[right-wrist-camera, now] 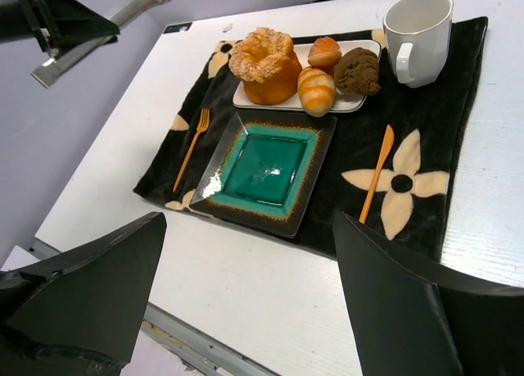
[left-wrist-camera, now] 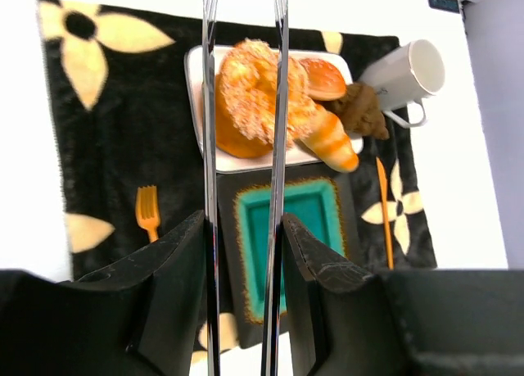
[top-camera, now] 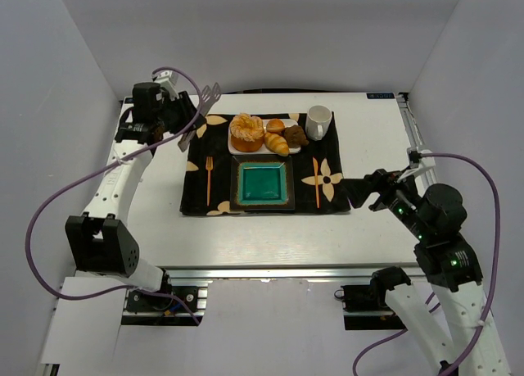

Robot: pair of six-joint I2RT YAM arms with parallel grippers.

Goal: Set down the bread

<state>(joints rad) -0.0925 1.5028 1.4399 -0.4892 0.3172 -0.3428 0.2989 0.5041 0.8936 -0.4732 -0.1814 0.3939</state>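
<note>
The bread (top-camera: 246,131) (left-wrist-camera: 250,97) (right-wrist-camera: 264,65), a round golden bun with a pale sugary top, sits at the left end of a white tray (top-camera: 260,150) (left-wrist-camera: 194,73). My left gripper (top-camera: 176,110) (left-wrist-camera: 243,228) hangs above the table's far left, shut on metal tongs (top-camera: 199,116) (left-wrist-camera: 210,106). The two tong arms point toward the bread and are apart from it. My right gripper (top-camera: 364,192) (right-wrist-camera: 248,220) stands open and holds nothing, high over the table to the right of the mat. A square teal plate (top-camera: 237,184) (right-wrist-camera: 319,159) lies in front of the tray.
On the tray beside the bread lie a croissant (top-camera: 277,142), a small bun (top-camera: 275,126) and a dark muffin (top-camera: 295,135). A white mug (top-camera: 318,122) stands at the back right. An orange fork (top-camera: 209,179) and an orange knife (top-camera: 316,182) flank the teal plate on a black flowered mat (top-camera: 196,200).
</note>
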